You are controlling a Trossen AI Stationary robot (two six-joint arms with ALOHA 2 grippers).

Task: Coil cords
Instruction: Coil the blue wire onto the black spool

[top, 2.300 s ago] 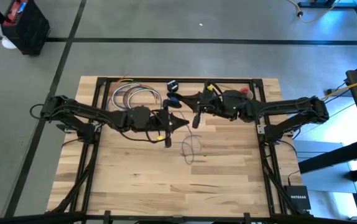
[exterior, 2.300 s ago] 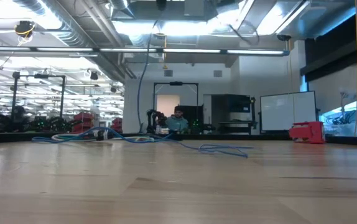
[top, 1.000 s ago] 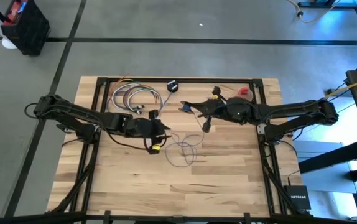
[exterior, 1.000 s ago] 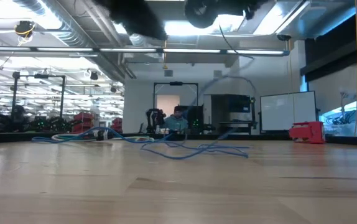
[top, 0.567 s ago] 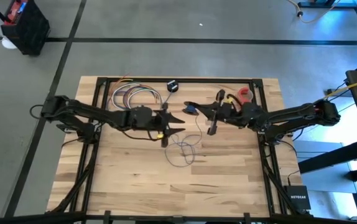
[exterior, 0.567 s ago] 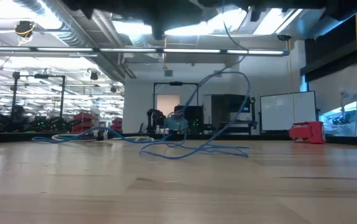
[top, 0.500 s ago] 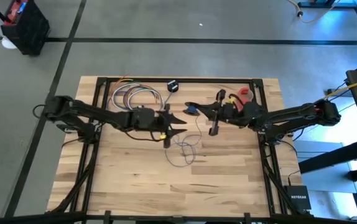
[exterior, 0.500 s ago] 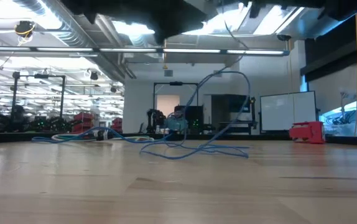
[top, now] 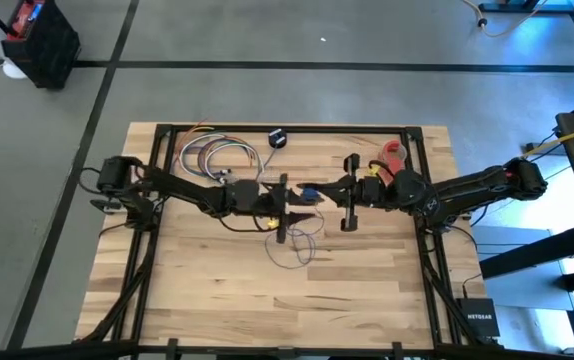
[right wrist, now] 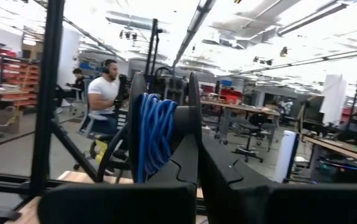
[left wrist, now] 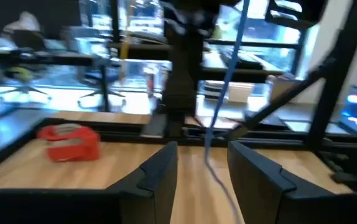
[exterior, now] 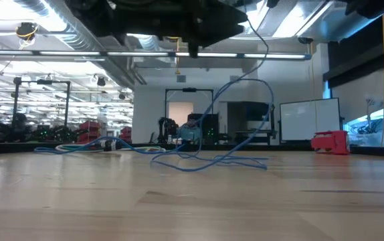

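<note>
High view: my left gripper (top: 289, 208) and right gripper (top: 319, 193) meet over the table's (top: 367, 290) middle, with loose loops of the cords (top: 302, 245) on the wood just below them. Only my right wrist view shows a wound blue bundle (right wrist: 153, 134) on a reel, its rim clamped between my right fingers (right wrist: 194, 118), which are closed on it. My left wrist view shows my left fingers (left wrist: 160, 171) parted with a strand hanging free between them, and the low view alone shows that strand arching up off the table.
</note>
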